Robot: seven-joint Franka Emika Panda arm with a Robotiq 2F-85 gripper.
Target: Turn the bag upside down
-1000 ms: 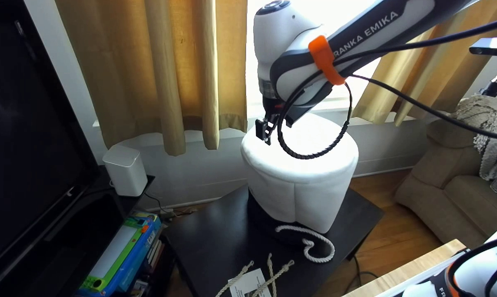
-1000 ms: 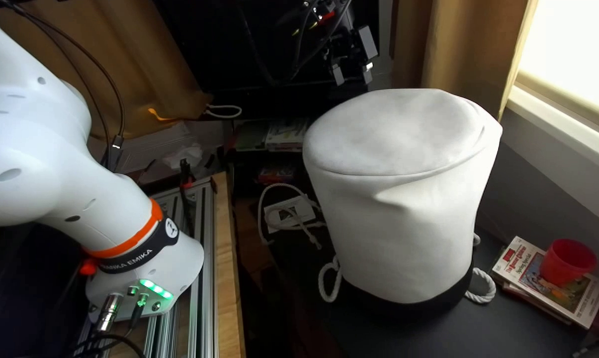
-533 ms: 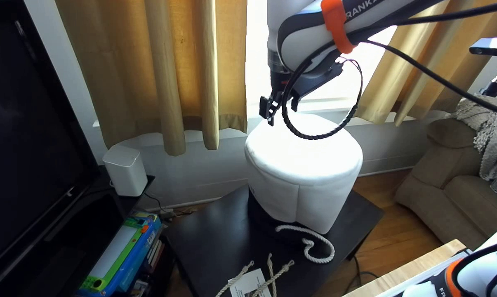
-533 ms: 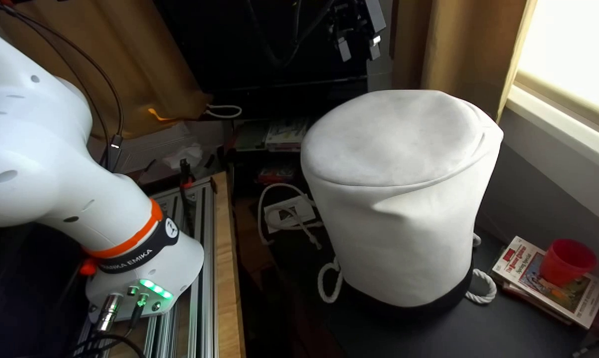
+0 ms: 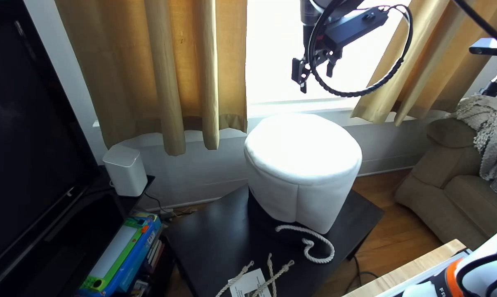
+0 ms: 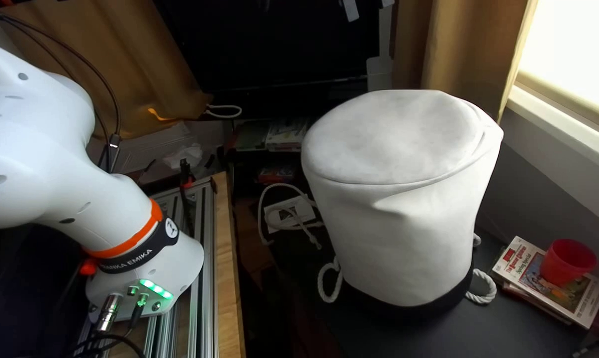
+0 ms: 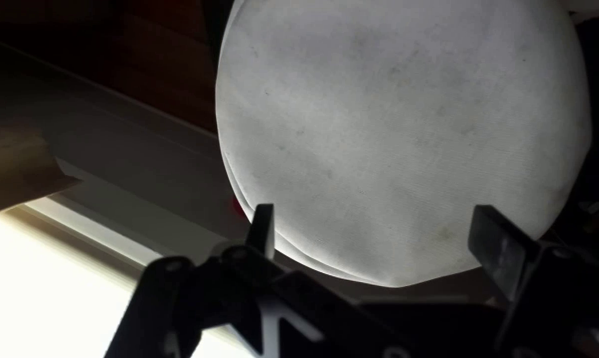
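Tool (image 7: 371, 226): wide apart, we hold nothing.
Bag (image 6: 403, 214): inverted already; dipping low, we could topple it.
Cable (image 5: 351, 94): might snag it too.

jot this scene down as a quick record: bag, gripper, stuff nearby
main object: white bag, upside down on the black table
facing up: round white base
facing down: black rim
handles: white rope loops at the rim
robot: gripper open, above the bag, not touching it
beside bag: red cup standing on books
task status: looks done
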